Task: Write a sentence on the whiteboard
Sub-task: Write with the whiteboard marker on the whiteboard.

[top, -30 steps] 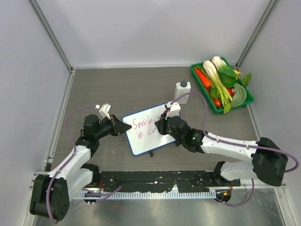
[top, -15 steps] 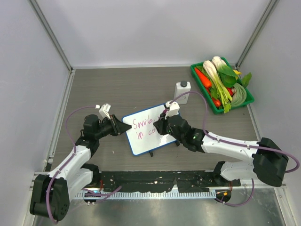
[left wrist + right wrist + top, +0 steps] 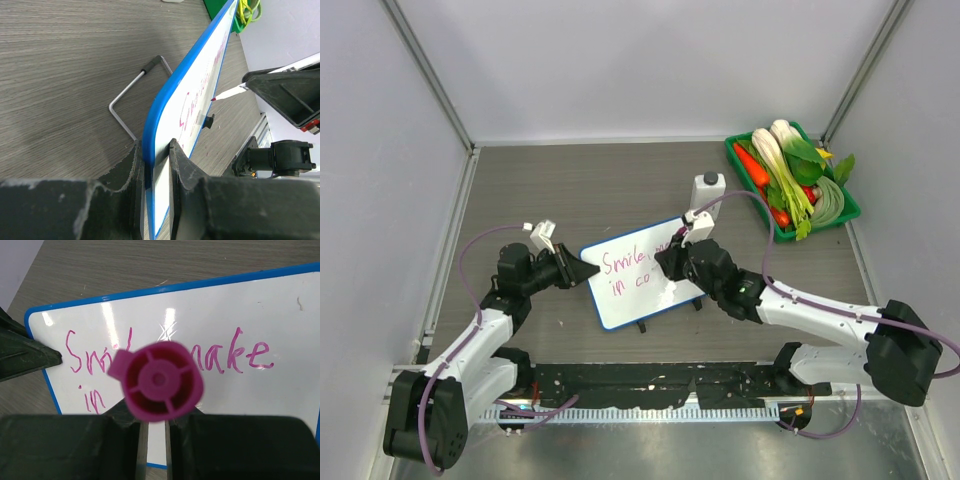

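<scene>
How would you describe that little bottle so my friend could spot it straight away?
Start at the green tray of vegetables in the far right corner of the table. Just left of it, standing alone behind the whiteboard, is the bottle: small, white, squarish, with a dark cap.

sentence (image 3: 250,357) middle behind marker (image 3: 160,380)
</scene>
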`<state>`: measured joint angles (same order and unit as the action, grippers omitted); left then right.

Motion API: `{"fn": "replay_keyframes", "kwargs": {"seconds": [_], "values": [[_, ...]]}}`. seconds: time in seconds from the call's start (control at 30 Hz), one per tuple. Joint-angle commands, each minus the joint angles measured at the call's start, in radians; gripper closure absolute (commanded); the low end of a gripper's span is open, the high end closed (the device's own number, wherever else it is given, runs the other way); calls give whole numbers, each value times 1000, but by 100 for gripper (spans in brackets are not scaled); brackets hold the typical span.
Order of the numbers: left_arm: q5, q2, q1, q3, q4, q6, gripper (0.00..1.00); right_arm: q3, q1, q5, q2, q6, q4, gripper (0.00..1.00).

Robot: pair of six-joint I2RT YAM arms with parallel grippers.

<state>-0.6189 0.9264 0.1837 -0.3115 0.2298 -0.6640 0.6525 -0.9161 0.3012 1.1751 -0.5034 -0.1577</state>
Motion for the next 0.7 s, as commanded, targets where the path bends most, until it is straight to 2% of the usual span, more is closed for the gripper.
{"fn": "replay_keyframes", "kwargs": {"seconds": [0.0, 0.67], "values": [[163, 11, -18, 14, -40, 116, 100, -13, 2, -13, 14, -14, -46, 99], [162, 14, -18, 12, -41, 118, 100, -36, 2, -28, -12, -27, -82, 99]]}}
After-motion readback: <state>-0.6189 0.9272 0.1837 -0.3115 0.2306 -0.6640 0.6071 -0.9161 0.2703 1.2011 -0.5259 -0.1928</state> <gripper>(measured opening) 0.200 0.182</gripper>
